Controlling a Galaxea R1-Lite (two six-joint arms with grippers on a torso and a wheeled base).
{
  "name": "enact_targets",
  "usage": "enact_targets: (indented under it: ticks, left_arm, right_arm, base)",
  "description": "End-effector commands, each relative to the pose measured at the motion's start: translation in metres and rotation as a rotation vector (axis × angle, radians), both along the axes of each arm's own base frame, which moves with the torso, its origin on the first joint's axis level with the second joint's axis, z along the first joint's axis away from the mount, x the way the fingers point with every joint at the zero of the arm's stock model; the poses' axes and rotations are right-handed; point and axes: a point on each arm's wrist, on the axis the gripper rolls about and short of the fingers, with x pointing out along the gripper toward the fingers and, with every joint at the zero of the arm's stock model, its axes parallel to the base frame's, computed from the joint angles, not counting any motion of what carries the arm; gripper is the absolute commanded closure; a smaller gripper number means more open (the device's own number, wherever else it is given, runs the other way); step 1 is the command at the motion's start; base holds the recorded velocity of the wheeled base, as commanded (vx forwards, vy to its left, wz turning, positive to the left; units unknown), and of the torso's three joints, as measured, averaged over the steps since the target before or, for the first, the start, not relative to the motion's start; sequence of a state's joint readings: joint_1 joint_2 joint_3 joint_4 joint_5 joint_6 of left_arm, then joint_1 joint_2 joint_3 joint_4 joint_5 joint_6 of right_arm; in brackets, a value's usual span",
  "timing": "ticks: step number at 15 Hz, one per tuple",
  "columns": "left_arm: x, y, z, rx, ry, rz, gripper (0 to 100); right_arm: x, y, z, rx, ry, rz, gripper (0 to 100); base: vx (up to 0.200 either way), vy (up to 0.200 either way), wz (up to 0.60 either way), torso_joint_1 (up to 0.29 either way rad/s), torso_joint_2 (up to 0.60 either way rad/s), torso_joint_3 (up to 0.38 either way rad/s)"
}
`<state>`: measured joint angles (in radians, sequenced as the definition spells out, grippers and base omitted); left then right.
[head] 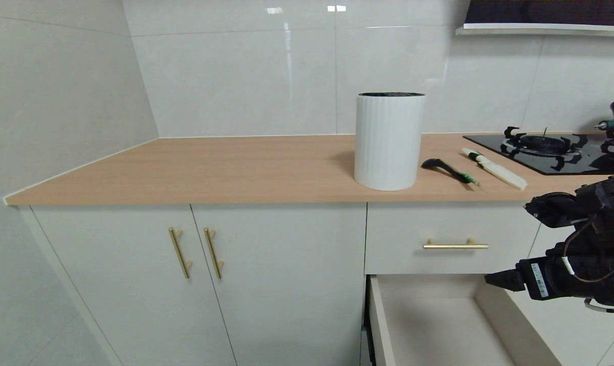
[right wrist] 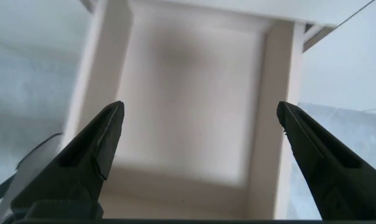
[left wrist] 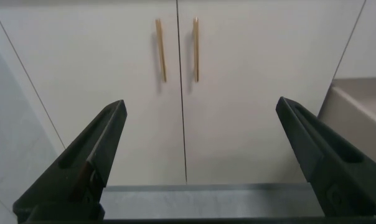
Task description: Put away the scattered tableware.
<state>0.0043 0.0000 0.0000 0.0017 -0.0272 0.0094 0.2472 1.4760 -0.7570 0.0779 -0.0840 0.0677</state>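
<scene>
We see the drawer [head: 429, 330] open, but nothing is put away yet: the black utensil [head: 447, 170] and the white utensil [head: 495, 169] lie on the countertop [head: 210, 168]. The left gripper [left wrist: 200, 162] and right gripper [right wrist: 197, 155] are spread wide, empty.

Glossy white tiles [head: 236, 76] gleam above a matt wood-grain counter [head: 236, 168], where a ribbed white holder [head: 388, 142] stands. Cabinet doors [head: 276, 279] look smooth and matt, their handles [head: 180, 252] brass-toned metal, the hob [head: 495, 144] glossy black glass.
</scene>
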Motion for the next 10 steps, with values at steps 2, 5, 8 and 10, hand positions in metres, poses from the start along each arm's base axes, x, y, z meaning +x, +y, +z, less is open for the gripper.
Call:
enact_targets:
  ticks: [2, 5, 8, 10]
  left_arm:
    - [0.000, 0.000, 0.000, 0.000, 0.000, 0.000, 0]
    - [0.000, 0.000, 0.000, 0.000, 0.000, 0.000, 0]
    - [0.000, 0.000, 0.000, 0.000, 0.000, 0.000, 0]
    - [0.000, 0.000, 0.000, 0.000, 0.000, 0.000, 0]
  right_arm:
    - [0.000, 0.000, 0.000, -0.002, 0.001, 0.001, 0]
    - [0.000, 0.000, -0.001, -0.003, 0.003, 0.000, 0]
    - [-0.001, -0.001, 0.006, -0.004, -0.033, -0.006, 0]
    - [0.008, 0.001, 0.033, 0.036, -0.220, -0.017, 0]
  base:
    - [0.000, 0.000, 0.00, 0.176, -0.49, -0.293]
    - [0.000, 0.000, 0.00, 0.186, -0.46, -0.289]
    - [0.000, 0.000, 0.00, 0.116, -0.27, -0.160]
    - [0.000, 0.000, 0.00, 0.018, -0.03, -0.023]
